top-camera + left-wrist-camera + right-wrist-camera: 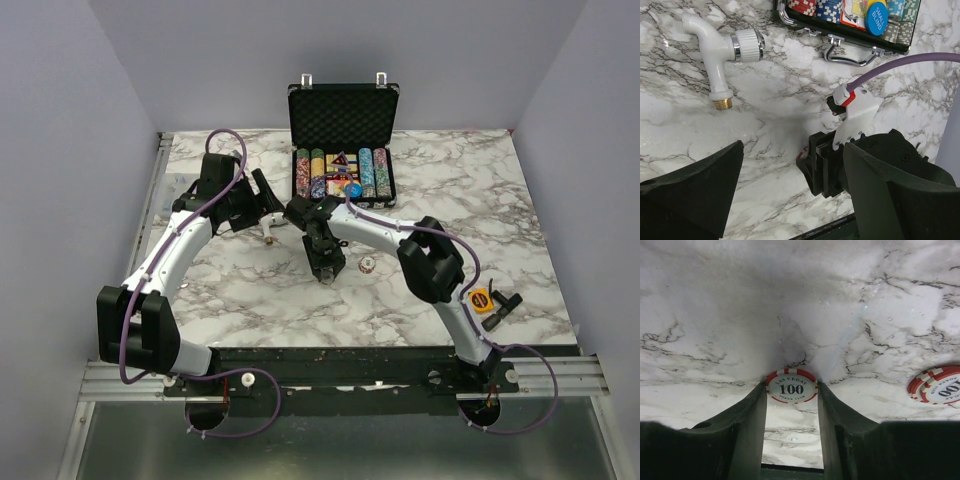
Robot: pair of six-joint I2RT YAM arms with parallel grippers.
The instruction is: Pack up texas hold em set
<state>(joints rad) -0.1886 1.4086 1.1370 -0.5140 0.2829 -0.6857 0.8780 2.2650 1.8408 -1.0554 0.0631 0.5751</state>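
Right wrist view gives us the step in hand: a red-and-white chip (791,386) marked 100 lies flat on the marble table (715,315), and the right gripper (791,396) has a fingertip (759,397) on each side of it, right at its rim. The jaws already press the chip. To do this well, we judge the tips should sit low against the marble and meet the chip across its full width. A thin disc caught off-centre is likely to squirt out or tip onto its edge. Once the pinch is firm, a straight lift looks safer than a drag, because a small stack of chips lies near on the right and could be knocked. From above, the open briefcase (343,108) stands at the far side of the table with its chip rows (340,172) facing us, but the carry is short and to the right, to the other chips. The left gripper (790,165) hangs with its jaws spread wide and empty, near a white plastic fitting (715,55) and the case's front edge. We would leave it there, out of the right arm's path.
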